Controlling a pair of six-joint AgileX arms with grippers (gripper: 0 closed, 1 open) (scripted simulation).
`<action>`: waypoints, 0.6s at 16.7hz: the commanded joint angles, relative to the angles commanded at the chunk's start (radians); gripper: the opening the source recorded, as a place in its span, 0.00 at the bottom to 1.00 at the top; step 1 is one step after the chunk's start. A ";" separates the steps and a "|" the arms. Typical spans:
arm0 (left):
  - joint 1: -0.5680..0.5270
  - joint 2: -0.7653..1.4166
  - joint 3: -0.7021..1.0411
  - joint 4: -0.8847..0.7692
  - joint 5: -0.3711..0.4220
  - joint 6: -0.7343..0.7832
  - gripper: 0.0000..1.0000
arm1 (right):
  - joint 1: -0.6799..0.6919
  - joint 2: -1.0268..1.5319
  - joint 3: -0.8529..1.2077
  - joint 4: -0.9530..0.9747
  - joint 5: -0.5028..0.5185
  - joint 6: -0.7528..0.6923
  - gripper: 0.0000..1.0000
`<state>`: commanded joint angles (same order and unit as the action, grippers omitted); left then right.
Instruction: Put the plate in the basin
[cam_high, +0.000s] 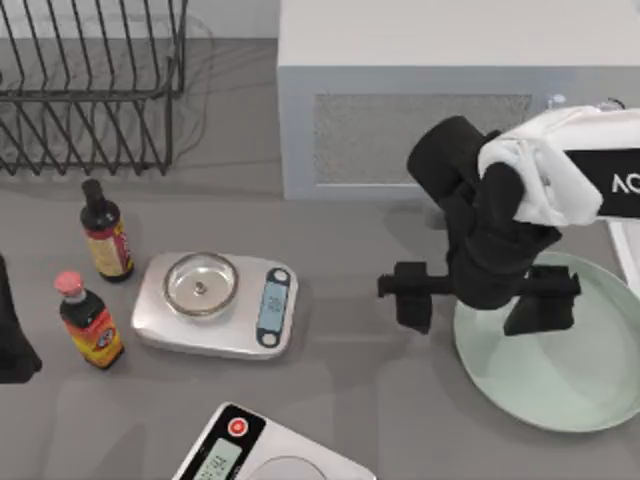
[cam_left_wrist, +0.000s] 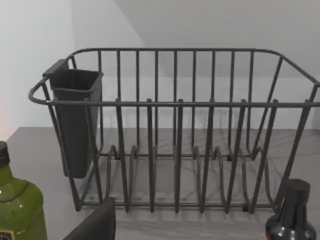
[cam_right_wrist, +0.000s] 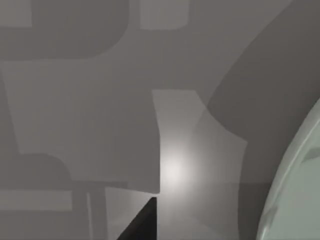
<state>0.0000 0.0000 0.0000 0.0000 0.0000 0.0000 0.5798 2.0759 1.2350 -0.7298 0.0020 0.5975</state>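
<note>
The pale mint-green plate (cam_high: 570, 370) lies flat on the table at the right; its rim (cam_right_wrist: 295, 190) also appears in the right wrist view. My right gripper (cam_high: 475, 305) hovers open over the plate's left edge. One black finger (cam_high: 413, 300) is outside the rim above the table, the other finger (cam_high: 535, 305) is above the plate's inside. Nothing is between them. A straight white rim at the right edge, just behind the plate, looks like the basin (cam_high: 626, 255). My left arm (cam_high: 12, 335) is parked at the far left edge.
A black wire dish rack (cam_high: 90, 90) stands at the back left and a white microwave (cam_high: 420, 100) behind the right arm. Two dark bottles (cam_high: 105, 235) (cam_high: 90, 322) and a silver scale (cam_high: 218, 303) sit left of centre. A second scale (cam_high: 260, 450) is at the front.
</note>
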 joint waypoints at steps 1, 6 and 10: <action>0.000 0.000 0.000 0.000 0.000 0.000 1.00 | 0.000 0.000 0.000 0.000 0.000 0.000 0.47; 0.000 0.000 0.000 0.000 0.000 0.000 1.00 | 0.000 0.000 0.000 0.000 0.000 0.000 0.10; 0.000 0.000 0.000 0.000 0.000 0.000 1.00 | 0.000 0.000 0.000 0.000 0.000 0.000 0.00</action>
<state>0.0000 0.0000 0.0000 0.0000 0.0000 0.0000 0.5798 2.0759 1.2350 -0.7298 0.0020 0.5975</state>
